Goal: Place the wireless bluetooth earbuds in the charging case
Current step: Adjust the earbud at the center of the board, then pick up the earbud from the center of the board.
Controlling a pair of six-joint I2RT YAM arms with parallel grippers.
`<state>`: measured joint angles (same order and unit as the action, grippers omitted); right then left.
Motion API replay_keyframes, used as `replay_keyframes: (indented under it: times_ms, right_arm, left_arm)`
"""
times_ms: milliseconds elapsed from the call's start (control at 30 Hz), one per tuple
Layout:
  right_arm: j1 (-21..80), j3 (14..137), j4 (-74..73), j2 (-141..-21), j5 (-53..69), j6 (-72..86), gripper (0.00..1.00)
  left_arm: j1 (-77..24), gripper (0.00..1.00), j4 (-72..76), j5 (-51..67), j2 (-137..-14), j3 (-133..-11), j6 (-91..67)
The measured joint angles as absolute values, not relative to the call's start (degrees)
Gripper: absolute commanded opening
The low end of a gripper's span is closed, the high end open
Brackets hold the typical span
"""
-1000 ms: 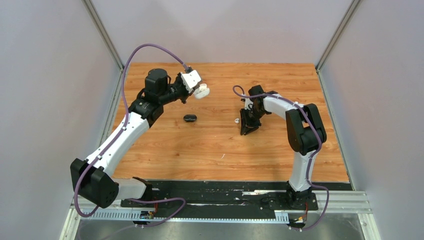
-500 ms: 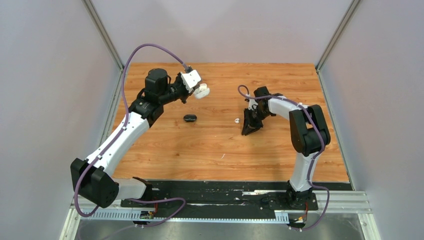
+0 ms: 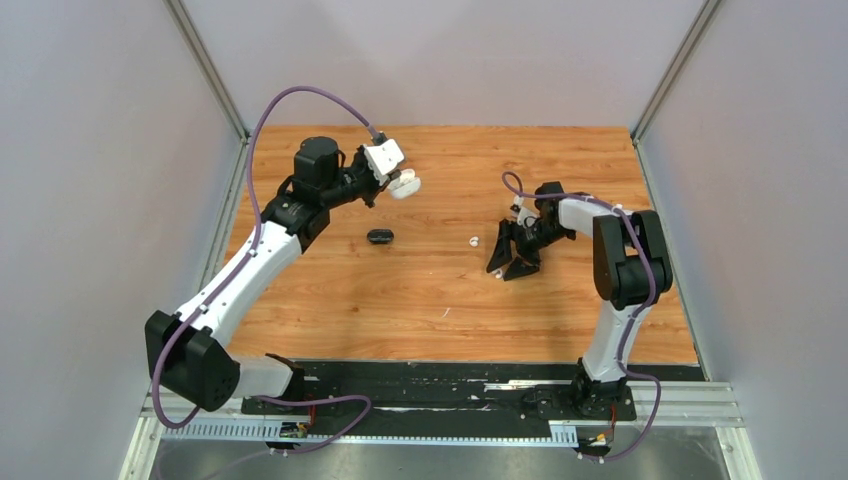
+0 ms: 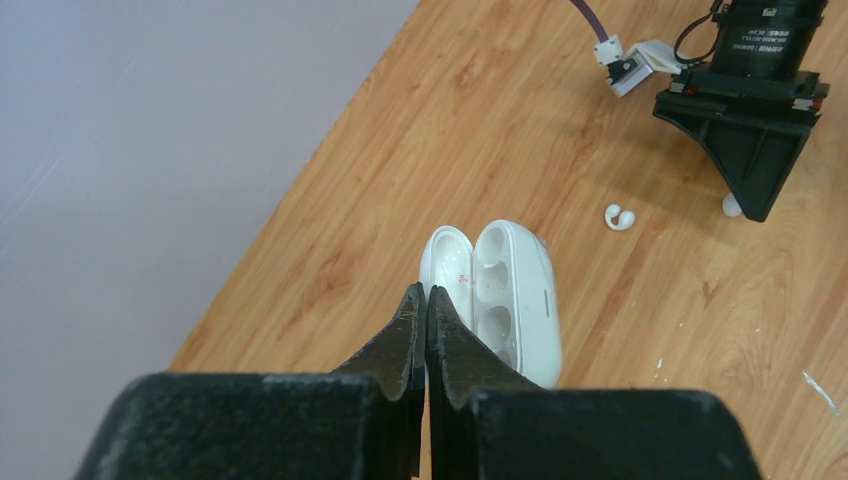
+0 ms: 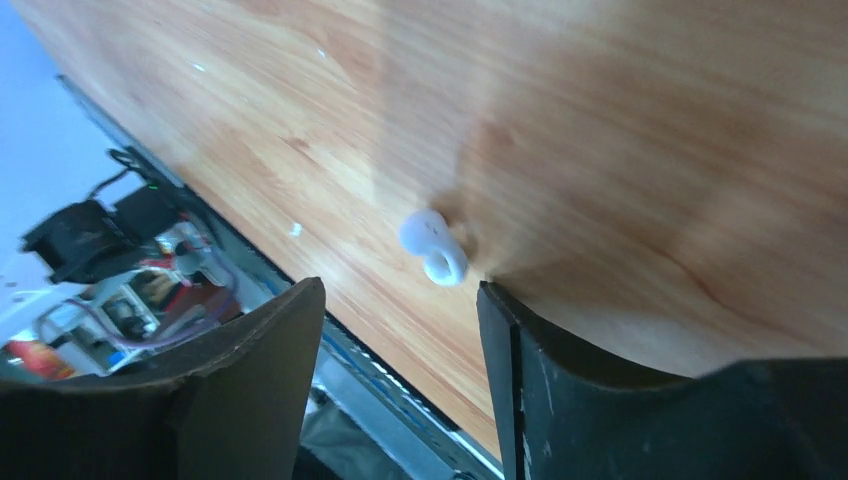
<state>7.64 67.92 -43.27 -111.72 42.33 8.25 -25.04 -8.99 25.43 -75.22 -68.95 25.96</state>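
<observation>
The white charging case (image 4: 515,290) sits open at the tips of my left gripper, high above the wood, both sockets empty, seen from above as the case (image 3: 404,184). My left gripper (image 4: 422,293) is shut, its tips against the near edge of the lid. One white earbud (image 3: 474,241) lies mid-table, the same earbud (image 4: 620,217) showing in the left wrist view. My right gripper (image 3: 508,267) hangs open just right of it, low over the table. A second white earbud (image 5: 433,246) lies just past the right gripper (image 5: 400,288), close to one finger (image 5: 560,380), and shows as the earbud (image 4: 732,205) beside that gripper.
A small black case (image 3: 380,237), shut, lies on the wood left of centre. Grey walls (image 3: 120,150) close in both sides and the back. A black base rail (image 3: 430,385) runs along the near edge.
My right gripper has swung to the right and a little nearer, and its jaws have opened. The left arm and the white case have stayed put.
</observation>
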Motion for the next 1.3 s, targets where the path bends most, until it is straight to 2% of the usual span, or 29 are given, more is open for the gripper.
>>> replay_keyframes:
  times_ms: [200, 333, 667, 900, 1167, 1300]
  right_arm:
    - [5.7, 68.4, -49.6, -109.2, 35.0, 1.2, 0.6]
    - [4.2, 69.9, -50.2, -109.2, 32.2, -0.8, 0.55]
    - [3.9, 73.9, -48.7, -112.3, 31.8, -0.7, 0.51]
    - [7.3, 74.0, -48.4, -112.4, 31.8, -0.6, 0.5]
    - [9.2, 74.0, -48.1, -112.4, 29.8, -0.6, 0.42]
    - [9.5, 74.0, -48.0, -112.5, 29.3, -0.5, 0.42]
  left_arm:
    - [-25.0, 0.0, -8.7, 25.4, -75.3, -68.9, 25.9]
    - [-25.0, 0.0, -8.7, 25.4, -75.4, -69.1, 25.9]
    - [-25.0, 0.0, -8.8, 25.2, -75.3, -70.1, 26.0]
    - [-25.0, 0.0, -9.3, 24.9, -74.0, -70.0, 26.0]
    - [-25.0, 0.0, -9.5, 24.8, -72.8, -70.0, 26.0]
    - [-25.0, 0.0, -9.5, 24.7, -72.8, -70.0, 26.0]
